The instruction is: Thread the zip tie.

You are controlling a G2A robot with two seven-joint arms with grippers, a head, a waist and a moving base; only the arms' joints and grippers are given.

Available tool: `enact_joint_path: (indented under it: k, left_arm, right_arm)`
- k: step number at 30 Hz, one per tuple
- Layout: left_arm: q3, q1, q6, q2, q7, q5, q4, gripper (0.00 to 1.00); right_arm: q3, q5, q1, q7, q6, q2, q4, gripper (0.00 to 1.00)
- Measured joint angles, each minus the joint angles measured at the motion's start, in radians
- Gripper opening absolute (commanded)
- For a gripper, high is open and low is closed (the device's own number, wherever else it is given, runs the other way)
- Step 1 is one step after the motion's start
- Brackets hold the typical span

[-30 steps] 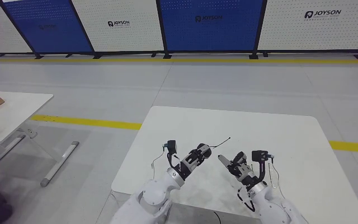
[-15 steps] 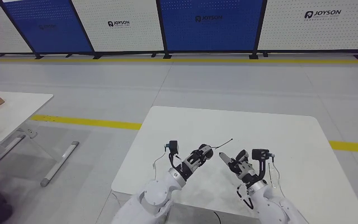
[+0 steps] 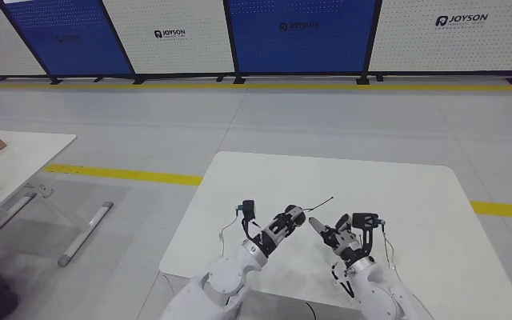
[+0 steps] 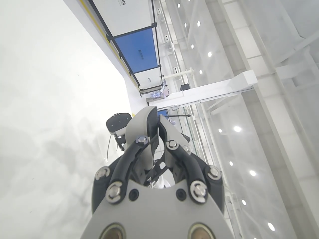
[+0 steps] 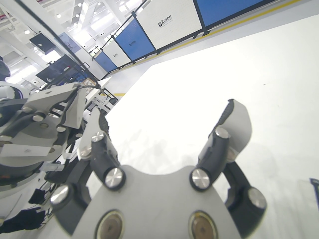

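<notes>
A thin black zip tie (image 3: 316, 205) sticks out from my left gripper (image 3: 294, 214), which is shut on one end of it above the white table (image 3: 400, 184). In the left wrist view the two fingers (image 4: 149, 123) press together, and the zip tie (image 4: 178, 116) pokes out past them. My right gripper (image 3: 328, 225) hangs just right of the left one, open and holding nothing. The right wrist view shows its own gripper (image 5: 167, 118) with the jaws spread wide, the left gripper (image 5: 78, 88) close beside it, and the zip tie (image 5: 57, 41) running away as a long dark line.
The table's front edge (image 3: 172, 268) lies near both arms, and its far half is bare white. A second white table (image 3: 32, 156) stands far left across the floor. Blue and white panels (image 3: 300, 36) line the back.
My right gripper has shifted slightly left, closer to the left gripper and the zip tie. The left gripper has barely moved and still holds the tie.
</notes>
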Motion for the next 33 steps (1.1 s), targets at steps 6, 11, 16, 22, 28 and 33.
enact_joint_path:
  k: [6, 11, 16, 22, 28, 33]
  left_arm:
    - [0.007, -0.001, -0.001, -0.001, 0.007, 0.018, 0.001, 0.0]
    - [0.017, -0.002, -0.002, -0.004, 0.022, 0.034, 0.005, 0.0]
    - [0.027, -0.005, -0.001, -0.006, 0.027, 0.046, 0.012, 0.0]
    - [0.035, -0.006, 0.001, -0.008, 0.031, 0.059, 0.017, 0.0]
    - [0.042, -0.011, 0.004, -0.011, 0.04, 0.067, 0.024, 0.0]
    - [0.048, -0.015, 0.007, -0.013, 0.045, 0.075, 0.029, 0.0]
  right_arm:
    - [-0.029, -0.027, 0.015, -0.002, 0.048, -0.009, 0.009, 0.42]
    - [-0.037, -0.012, 0.022, 0.018, 0.04, -0.012, 0.013, 0.38]
    - [-0.036, 0.009, 0.021, 0.041, 0.012, -0.012, 0.012, 0.37]
    - [-0.033, 0.007, 0.013, 0.046, -0.01, -0.011, 0.005, 0.35]
    - [-0.029, 0.007, 0.006, 0.045, -0.03, -0.01, -0.004, 0.33]
    - [-0.025, 0.007, 0.002, 0.042, -0.037, -0.01, -0.008, 0.32]
